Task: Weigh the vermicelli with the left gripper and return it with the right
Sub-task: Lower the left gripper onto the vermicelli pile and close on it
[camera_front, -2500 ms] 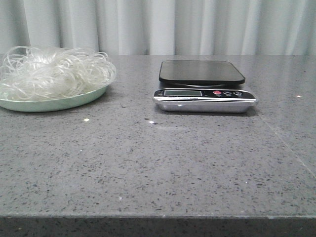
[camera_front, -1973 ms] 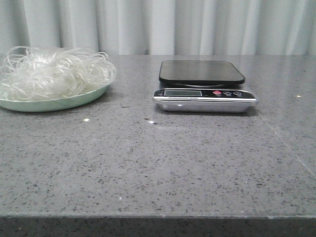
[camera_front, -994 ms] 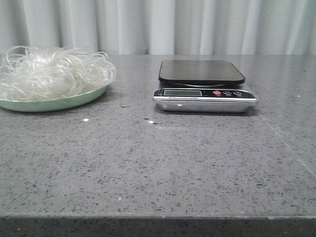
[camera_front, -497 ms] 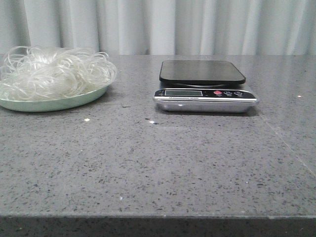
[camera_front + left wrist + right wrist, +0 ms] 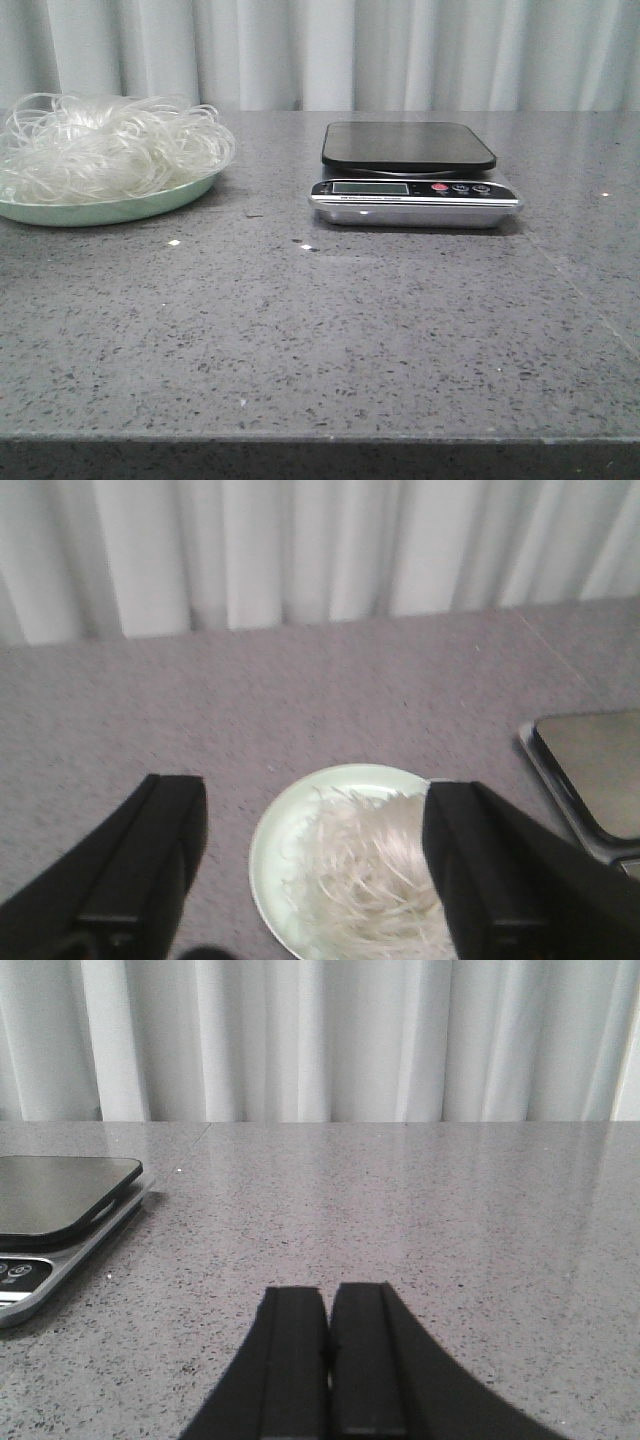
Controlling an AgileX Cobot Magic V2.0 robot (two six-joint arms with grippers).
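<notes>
The vermicelli (image 5: 105,148) is a fluffy mound of translucent whitish strands on a pale green plate (image 5: 110,211) at the far left of the table. The scale (image 5: 412,174), with a black platform and a silver front, stands to its right. In the left wrist view my left gripper (image 5: 312,855) is open high above the plate (image 5: 285,825), its fingers on either side of the vermicelli (image 5: 375,865). My right gripper (image 5: 328,1355) is shut and empty, low over bare table right of the scale (image 5: 60,1220). Neither gripper shows in the front view.
The table is grey speckled stone (image 5: 330,330) with a few small white crumbs (image 5: 174,242) in front of the plate. A pale curtain (image 5: 400,50) hangs behind the table's far edge.
Nothing has visibly changed in the front view; the vermicelli, plate and scale stay in place.
</notes>
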